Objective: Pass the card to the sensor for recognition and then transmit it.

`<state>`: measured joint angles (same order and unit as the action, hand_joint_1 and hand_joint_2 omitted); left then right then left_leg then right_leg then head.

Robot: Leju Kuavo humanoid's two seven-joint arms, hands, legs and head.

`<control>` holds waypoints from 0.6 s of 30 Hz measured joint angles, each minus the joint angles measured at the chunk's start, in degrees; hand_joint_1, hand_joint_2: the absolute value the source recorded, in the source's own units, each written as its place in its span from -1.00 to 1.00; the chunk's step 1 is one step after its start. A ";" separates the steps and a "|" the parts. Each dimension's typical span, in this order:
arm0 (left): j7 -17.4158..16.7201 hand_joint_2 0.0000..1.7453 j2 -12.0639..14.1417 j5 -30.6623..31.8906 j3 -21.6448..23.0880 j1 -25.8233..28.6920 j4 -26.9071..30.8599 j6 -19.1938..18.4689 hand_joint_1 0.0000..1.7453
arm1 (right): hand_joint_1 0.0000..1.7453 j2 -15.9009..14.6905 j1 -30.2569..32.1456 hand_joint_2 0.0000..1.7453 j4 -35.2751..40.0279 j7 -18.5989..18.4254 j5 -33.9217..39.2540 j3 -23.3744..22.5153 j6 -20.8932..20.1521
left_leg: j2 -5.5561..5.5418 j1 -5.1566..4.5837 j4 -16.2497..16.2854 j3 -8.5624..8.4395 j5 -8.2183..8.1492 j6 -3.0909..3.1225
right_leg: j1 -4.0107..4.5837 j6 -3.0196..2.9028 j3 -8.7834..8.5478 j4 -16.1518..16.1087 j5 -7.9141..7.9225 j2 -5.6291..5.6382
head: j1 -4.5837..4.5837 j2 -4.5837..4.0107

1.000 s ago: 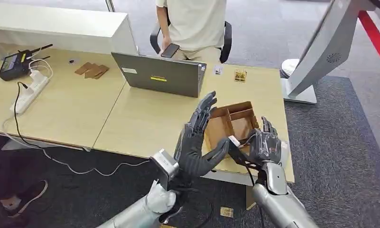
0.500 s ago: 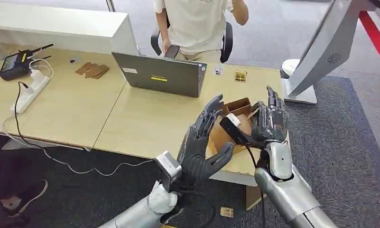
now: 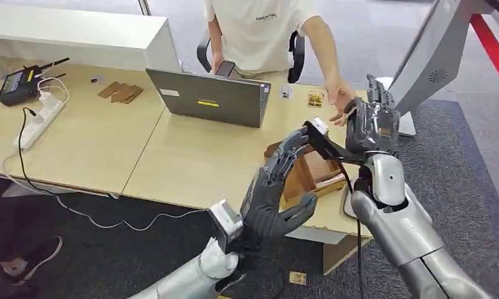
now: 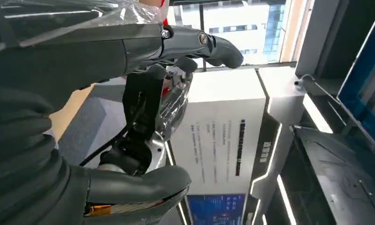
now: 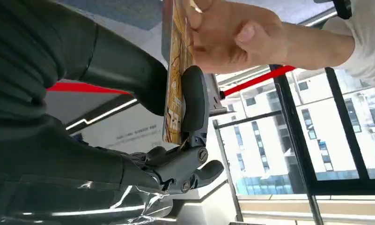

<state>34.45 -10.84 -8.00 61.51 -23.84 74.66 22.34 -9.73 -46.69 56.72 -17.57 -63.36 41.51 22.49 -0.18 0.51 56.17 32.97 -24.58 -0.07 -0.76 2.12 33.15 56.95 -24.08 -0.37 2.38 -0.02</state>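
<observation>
Right hand: the dark right hand (image 3: 371,124) is raised above the far right edge of the pale wooden worktop (image 3: 190,156), pinching a thin yellow patterned card (image 5: 176,84) between thumb and finger.
Card: upright in that grip; a person's hand (image 3: 338,96) reaches toward its other end.
Left hand: the dark left hand (image 3: 278,193) is released, fingers spread, palm sideways, near the front edge.
Box: an open brown cardboard box with compartments (image 3: 312,174) sits between the hands.
Laptop: a grey laptop (image 3: 212,96) stands at the far edge.
</observation>
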 joint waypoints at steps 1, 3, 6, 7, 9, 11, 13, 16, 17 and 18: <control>0.13 1.00 -0.15 -0.04 0.00 -0.11 -0.18 -0.31 -1.00 | 1.00 0.04 -0.58 1.00 -0.74 0.09 -0.18 0.11 -0.33 | -0.02 0.00 0.00 0.00 0.00 0.00 | 0.00 0.00 0.00 0.00 0.00 -0.01 | 0.02 0.00; 0.22 1.00 -0.35 -0.15 0.04 -0.23 -0.50 -0.50 -1.00 | 1.00 0.26 -1.51 1.00 -2.37 0.11 -0.41 0.44 -0.70 | -0.02 0.00 0.00 0.01 0.00 0.00 | 0.00 0.00 0.00 0.00 0.00 -0.01 | 0.02 0.00; 0.22 1.00 -0.61 -0.24 0.07 -0.30 -0.81 -0.50 -1.00 | 1.00 0.46 -2.40 1.00 -3.63 0.13 -0.46 0.61 -0.90 | -0.02 0.00 0.00 0.01 0.00 0.00 | 0.00 0.00 0.00 0.00 0.00 -0.01 | 0.02 0.00; 0.22 1.00 -0.63 -0.24 0.07 -0.34 -0.92 -0.50 -1.00 | 1.00 0.50 -2.53 1.00 -4.30 0.13 -0.46 0.68 -0.92 | -0.06 0.00 0.00 0.02 0.00 0.00 | 0.00 0.01 0.00 0.00 0.00 -0.02 | 0.02 0.00; 0.22 1.00 -0.66 -0.24 0.07 -0.37 -1.14 -0.50 -1.00 | 1.00 0.59 -2.63 1.00 -5.18 0.13 -0.46 0.83 -0.94 | -0.07 0.00 0.00 0.05 0.00 0.00 | 0.00 0.01 0.01 0.00 -0.01 -0.03 | 0.02 0.00; 0.22 1.00 -0.68 -0.24 0.09 -0.37 -1.20 -0.50 -1.00 | 1.00 0.61 -2.63 1.00 -5.77 0.11 -0.46 0.96 -0.94 | -0.06 0.00 0.00 0.05 0.00 0.00 | 0.00 0.01 0.03 0.00 -0.01 -0.02 | 0.02 0.00; 0.22 1.00 -0.85 -0.24 0.09 -0.39 -1.27 -0.50 -1.00 | 1.00 0.63 -2.66 1.00 -6.36 0.13 -0.46 1.03 -0.94 | -0.07 0.00 0.00 0.08 -0.01 0.00 | 0.00 0.01 0.04 0.00 -0.02 -0.03 | 0.02 0.00; 0.24 1.00 -0.92 -0.24 0.11 -0.48 -1.57 -0.61 -1.00 | 1.00 0.85 -3.02 1.00 -7.34 0.11 -0.52 1.22 -1.27 | -0.09 0.00 0.00 0.20 -0.02 0.01 | 0.00 0.01 0.16 0.00 -0.03 -0.04 | 0.02 0.00; 0.26 1.00 -0.92 -0.33 0.11 -0.54 -1.73 -0.89 -1.00 | 1.00 0.96 -3.30 1.00 -7.78 0.11 -0.57 1.31 -1.81 | -0.09 0.00 0.00 0.25 -0.02 0.01 | 0.00 0.01 0.21 0.00 -0.03 -0.04 | 0.04 0.00; 0.35 1.00 -0.92 -0.39 0.13 -0.57 -1.79 -1.09 -1.00 | 1.00 1.05 -3.62 1.00 -8.24 0.02 -0.68 1.38 -2.21 | -0.09 0.00 0.00 0.26 -0.02 0.01 | 0.00 0.01 0.23 0.00 -0.03 -0.04 | 0.02 0.00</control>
<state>34.80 -11.76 -8.39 61.64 -24.42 72.87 21.24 -8.68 -50.32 48.48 -17.55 -64.04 42.88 20.28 -0.27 0.51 56.17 33.24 -24.59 -0.07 -0.76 2.14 33.38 56.95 -24.12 -0.40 2.40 -0.02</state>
